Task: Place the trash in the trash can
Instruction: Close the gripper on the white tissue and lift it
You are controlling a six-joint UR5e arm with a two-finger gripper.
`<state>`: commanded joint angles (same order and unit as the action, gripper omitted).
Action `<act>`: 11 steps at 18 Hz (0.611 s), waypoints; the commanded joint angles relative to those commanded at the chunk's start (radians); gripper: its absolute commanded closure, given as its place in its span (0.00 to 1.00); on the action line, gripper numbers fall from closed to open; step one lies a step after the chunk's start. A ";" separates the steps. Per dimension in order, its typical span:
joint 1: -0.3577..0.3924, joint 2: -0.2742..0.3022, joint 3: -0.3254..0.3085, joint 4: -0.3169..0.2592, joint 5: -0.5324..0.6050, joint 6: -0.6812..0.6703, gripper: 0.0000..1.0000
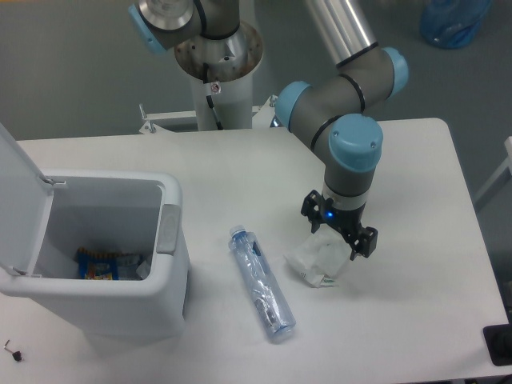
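Note:
A crumpled white wad of trash (pixel 317 260) lies on the white table right of centre. My gripper (pixel 338 236) hangs open directly over its upper right part, fingers straddling it, nothing held. A crushed clear bottle with a bluish tint (pixel 262 283) lies diagonally on the table to the wad's left. The white trash can (pixel 164 272) stands at the front left with its lid (pixel 20 188) swung up and colourful packaging inside.
The robot's white pedestal (pixel 218 76) rises at the table's back edge. A blue container (pixel 454 20) sits on the floor at the top right. A dark object (pixel 499 344) pokes in at the lower right corner.

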<state>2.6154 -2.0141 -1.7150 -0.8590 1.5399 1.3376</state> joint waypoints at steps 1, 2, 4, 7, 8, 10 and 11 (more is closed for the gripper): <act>0.000 -0.002 -0.003 0.000 0.032 0.000 0.00; -0.002 -0.002 -0.003 0.002 0.055 -0.002 0.04; -0.002 -0.002 -0.002 0.002 0.062 -0.005 0.19; -0.003 0.001 0.002 -0.005 0.059 -0.012 0.72; -0.003 0.003 0.003 -0.006 0.057 -0.027 0.82; -0.011 0.002 0.009 -0.005 0.055 -0.069 0.86; -0.011 0.002 0.011 -0.005 0.055 -0.080 0.87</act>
<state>2.6047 -2.0126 -1.7043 -0.8636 1.5953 1.2580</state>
